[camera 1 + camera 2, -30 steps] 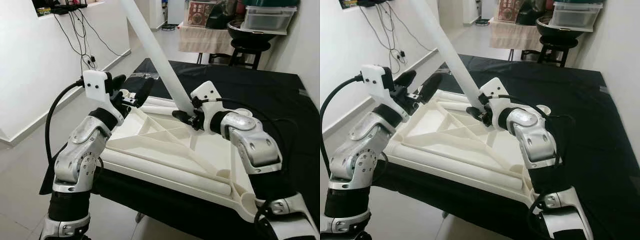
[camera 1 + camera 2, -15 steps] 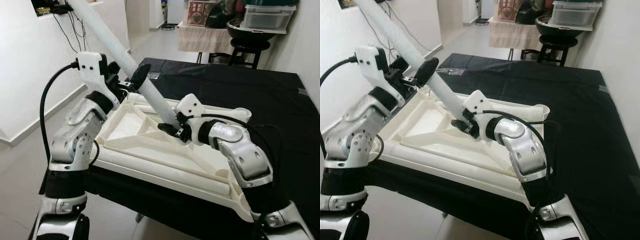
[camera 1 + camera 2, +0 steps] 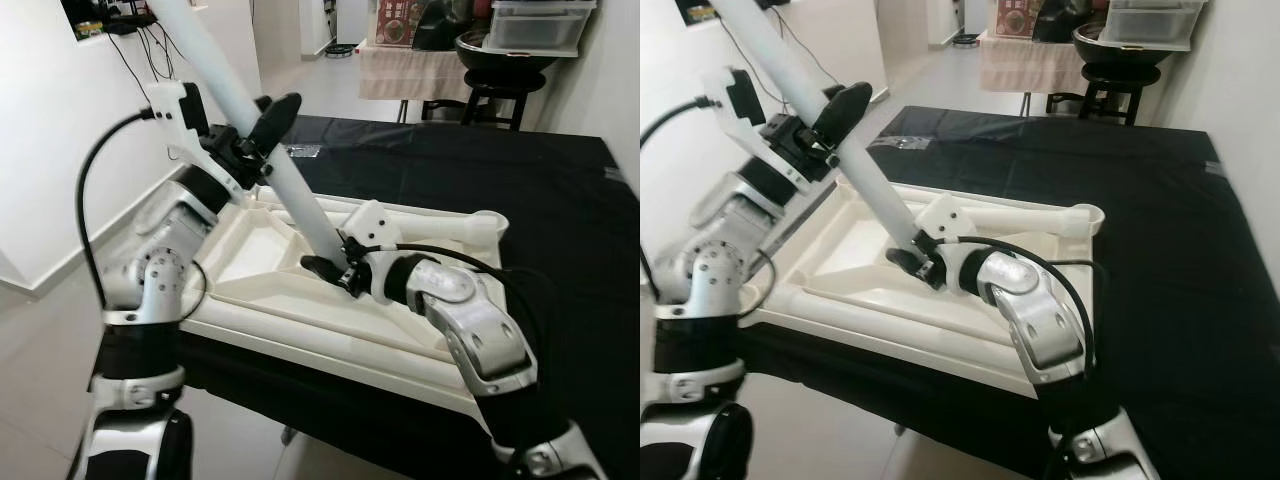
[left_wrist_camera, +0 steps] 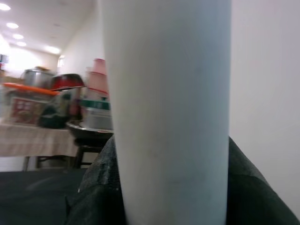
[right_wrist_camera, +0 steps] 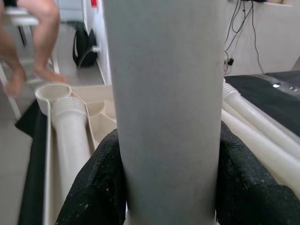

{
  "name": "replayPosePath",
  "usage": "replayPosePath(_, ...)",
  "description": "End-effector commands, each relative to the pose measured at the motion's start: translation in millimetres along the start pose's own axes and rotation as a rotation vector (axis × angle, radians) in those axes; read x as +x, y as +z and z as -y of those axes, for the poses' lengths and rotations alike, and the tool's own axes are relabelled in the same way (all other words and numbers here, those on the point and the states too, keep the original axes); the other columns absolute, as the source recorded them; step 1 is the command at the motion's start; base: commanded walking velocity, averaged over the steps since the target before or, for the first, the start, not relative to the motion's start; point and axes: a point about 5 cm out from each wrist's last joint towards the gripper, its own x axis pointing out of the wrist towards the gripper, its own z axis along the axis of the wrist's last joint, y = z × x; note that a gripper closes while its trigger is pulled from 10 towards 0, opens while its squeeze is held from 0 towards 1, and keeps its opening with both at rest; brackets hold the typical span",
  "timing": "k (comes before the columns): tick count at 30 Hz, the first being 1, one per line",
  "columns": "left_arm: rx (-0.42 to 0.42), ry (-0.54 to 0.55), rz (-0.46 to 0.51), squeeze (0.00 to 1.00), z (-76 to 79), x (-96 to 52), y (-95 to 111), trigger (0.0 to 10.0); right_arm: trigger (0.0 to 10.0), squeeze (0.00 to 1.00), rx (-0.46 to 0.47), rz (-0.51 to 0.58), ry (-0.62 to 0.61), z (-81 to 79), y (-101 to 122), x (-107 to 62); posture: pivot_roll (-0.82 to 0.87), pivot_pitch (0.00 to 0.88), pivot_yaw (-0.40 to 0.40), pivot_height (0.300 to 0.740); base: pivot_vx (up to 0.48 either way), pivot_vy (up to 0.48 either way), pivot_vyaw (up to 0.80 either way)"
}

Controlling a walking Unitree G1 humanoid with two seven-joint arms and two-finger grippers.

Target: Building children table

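1. The right gripper (image 3: pixel 335 268) is squeezed on the low end of a long white table leg (image 3: pixel 262 140). In the right wrist view its black fingers (image 5: pixel 96 178) press on both sides of the leg.
2. The left gripper (image 3: pixel 262 135) holds the same leg higher up. One black finger (image 3: pixel 274 118) lies across the front of the leg, and in the left wrist view the dark pads (image 4: pixel 96 187) hug the white tube on both sides.
3. The leg is tilted. Its low end is held up above the white table top (image 3: pixel 400 330), and its high end points up and to the robot's left, past the edge of the picture.
4. The table top lies upside down, with raised ribs (image 3: pixel 270 300) on its under side. It rests on a bench (image 3: pixel 520 200) that has a black cloth over it.
5. More white legs lie on the table top. One leg (image 3: pixel 440 228) lies along the far edge and has an open round end (image 3: pixel 1090 213). Another leg (image 3: pixel 910 335) lies along the near edge.
6. The right wrist view shows a leg with a ridged end (image 5: pixel 68 126) next to a round socket (image 5: pixel 54 93).
7. A white wall (image 3: pixel 60 140) is on the robot's left, with black cables (image 3: pixel 150 70) hanging down it.
8. Far back there is a small table with a cloth (image 3: pixel 400 70), a dark stool (image 3: pixel 500 90) with a big bowl (image 3: pixel 500 45) on it, and a clear box (image 3: pixel 535 25).
9. The right wrist view also shows a person's bare legs (image 5: pixel 33 42) beside a white chair.
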Motion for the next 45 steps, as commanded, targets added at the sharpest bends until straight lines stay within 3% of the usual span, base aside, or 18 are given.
replayPosePath(1,-0.012,-0.056,0.011,0.0,6.3,0.9,1.2,0.0,10.0,0.0,0.121,0.087,0.01,-0.6,7.6,1.0,-0.05,0.0,0.072,0.74,0.0,0.0,0.0)
replayPosePath(4,-0.038,-0.112,0.025,0.0,12.7,2.2,1.2,0.0,10.0,0.0,0.202,0.126,0.027,-3.4,9.0,3.8,-0.04,0.0,0.06,0.74,0.0,0.0,0.0)
replayPosePath(8,-0.051,-0.133,0.033,0.0,15.1,3.4,2.4,0.0,10.0,0.0,0.219,0.134,0.034,-5.9,9.2,7.9,-0.04,0.0,0.056,0.74,0.0,0.0,0.0)
replayPosePath(9,-0.055,-0.141,0.034,0.0,15.7,4.1,3.0,0.0,1.5,0.0,0.228,0.14,0.035,-7.1,8.8,10.0,-0.04,0.0,0.053,0.74,0.0,0.0,0.0)
replayPosePath(12,-0.058,-0.146,0.034,0.0,16.0,4.4,3.4,0.0,1.5,0.0,0.235,0.145,0.035,-7.9,8.5,11.2,-0.04,0.0,0.053,0.74,0.0,0.0,0.0)
replayPosePath(13,-0.06,-0.157,0.033,0.0,16.7,4.9,3.7,0.0,0.0,0.0,0.231,0.146,0.052,-10.5,8.5,12.4,-0.04,0.0,0.05,0.74,0.0,0.0,0.0)
replayPosePath(18,-0.061,-0.222,0.016,0.0,22.8,5.4,2.5,0.0,0.0,0.0,0.218,0.138,0.074,-14.7,9.3,15.2,-0.04,0.0,0.044,0.74,0.0,0.0,0.0)
replayPosePath(19,-0.061,-0.25,0.005,0.0,25.6,5.9,0.7,0.0,10.0,0.0,0.214,0.122,0.082,-15.7,9.1,17.0,-0.04,0.0,0.043,0.74,0.0,0.0,0.0)
replayPosePath(20,-0.06,-0.27,-0.006,0.0,27.8,6.9,-1.6,0.0,10.0,0.02,0.234,0.132,0.084,-15.1,10.5,18.0,-0.04,0.0,0.041,0.74,0.0,0.0,0.0)
replayPosePath(21,-0.057,-0.283,-0.014,0.0,29.3,7.9,-3.4,0.0,10.0,1.0,0.238,0.138,0.088,-14.9,11.6,18.4,-0.04,0.0,0.041,0.74,0.0,0.0,0.0)
replayPosePath(27,-0.06,-0.324,-0.026,0.0,33.9,13.3,-6.7,0.0,10.0,1.0,0.234,0.149,0.06,-12.4,13.7,19.8,-0.04,0.0,0.042,0.74,0.0,0.0,0.0)
replayPosePath(29,-0.068,-0.363,-0.04,0.0,37.3,17.0,-9.5,0.0,10.0,0.48,0.233,0.166,0.077,-11.9,17.9,19.5,-0.04,0.0,0.043,0.74,0.0,0.0,0.0)
replayPosePath(30,-0.073,-0.386,-0.05,0.0,38.9,18.6,-11.2,0.0,10.0,0.0,0.233,0.171,0.093,-11.9,20.0,19.4,-0.04,0.0,0.042,0.74,0.0,0.0,0.0)
replayPosePath(38,-0.077,-0.485,-0.091,0.0,46.9,23.8,-17.1,0.0,10.0,0.0,0.187,0.146,0.161,-14.5,23.8,21.6,-0.05,0.0,0.041,0.74,0.0,0.0,0.0)
replayPosePath(39,-0.077,-0.521,-0.1,0.0,50.8,27.4,-18.0,0.0,0.0,0.0,0.186,0.125,0.16,-14.6,22.7,24.9,-0.05,0.0,0.039,0.74,0.0,0.0,0.0)
replayPosePath(40,-0.07,-0.574,-0.11,0.0,57.3,33.6,-18.7,0.0,0.0,0.0,0.188,0.096,0.149,-14.4,19.8,29.8,-0.04,0.0,0.04,0.74,0.0,0.0,0.0)
replayPosePath(45,-0.068,-0.593,-0.11,0.0,60.2,37.1,-18.4,0.0,0.0,0.0,0.194,0.089,0.135,-13.6,19.3,31.6,-0.05,0.0,0.044,0.74,0.0,0.0,0.0)
